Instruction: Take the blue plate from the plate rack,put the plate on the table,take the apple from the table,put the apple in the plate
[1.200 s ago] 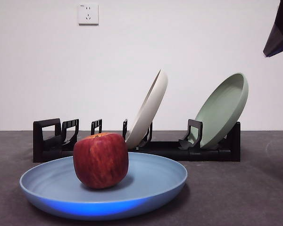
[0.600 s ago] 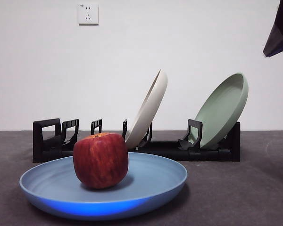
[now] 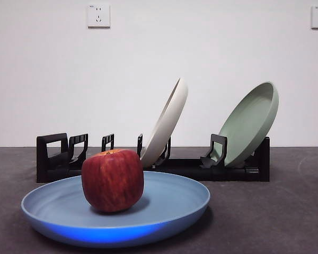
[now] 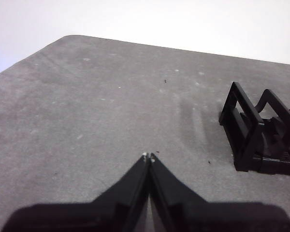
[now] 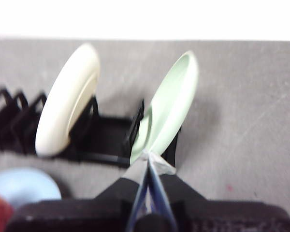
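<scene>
Far left of the front view, the plate rack (image 3: pixel 148 161) starts with its bare black prongs, running long and low across the back of the counter (image 3: pixel 286 211), long axis side to side. In front of it, left of centre, the blue plate (image 3: pixel 115 211) lies flat on the counter, face up, rim level. The apple (image 3: pixel 113 180) sits inside it, left of the plate's middle, upright, stem dimple with its yellow-orange patch turned up; blocky, about as tall as wide, so no real long axis. Judgement: apple looks firm, smooth-skinned, moderately heavy, liable to roll; best taken across its widest flanks. Plate looks stiff and light, matte, probably breakable if dropped; the low rim is the only place to pinch. Further right a cream-white plate (image 3: pixel 167 121) leans in the rack, then a sage-green plate (image 3: pixel 250 124) leaning the same way near the right end. Left gripper (image 4: pixel 148 155) hangs over bare counter beside the rack's end block, jaws pressed together, nothing between them. Right gripper (image 5: pixel 147 157) sits raised in front of the rack, facing the green plate, jaws together, empty. Task looks complete.
</scene>
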Controlling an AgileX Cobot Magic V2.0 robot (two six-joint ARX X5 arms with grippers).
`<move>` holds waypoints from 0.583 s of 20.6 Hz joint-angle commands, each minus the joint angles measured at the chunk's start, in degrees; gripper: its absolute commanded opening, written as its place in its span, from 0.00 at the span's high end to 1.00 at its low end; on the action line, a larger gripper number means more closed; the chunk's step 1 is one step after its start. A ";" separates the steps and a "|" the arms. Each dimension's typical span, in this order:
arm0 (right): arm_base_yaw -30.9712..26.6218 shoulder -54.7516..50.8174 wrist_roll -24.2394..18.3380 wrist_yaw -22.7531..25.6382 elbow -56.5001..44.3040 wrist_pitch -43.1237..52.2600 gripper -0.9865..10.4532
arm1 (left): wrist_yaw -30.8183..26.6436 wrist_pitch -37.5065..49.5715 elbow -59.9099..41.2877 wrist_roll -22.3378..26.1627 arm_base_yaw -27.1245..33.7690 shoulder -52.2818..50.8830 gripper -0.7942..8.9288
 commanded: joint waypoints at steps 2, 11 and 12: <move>-10.32 -8.09 -1.09 -7.45 -10.03 8.35 0.91 | 0.15 0.07 -0.74 0.48 0.17 -0.13 0.92; -15.69 -22.56 -1.09 -7.23 -27.36 16.22 0.91 | 0.15 0.07 -0.74 0.48 0.17 -0.13 0.92; -15.69 -23.45 -1.09 -7.23 -28.41 16.57 0.91 | 0.15 0.07 -0.74 0.48 0.17 -0.13 0.92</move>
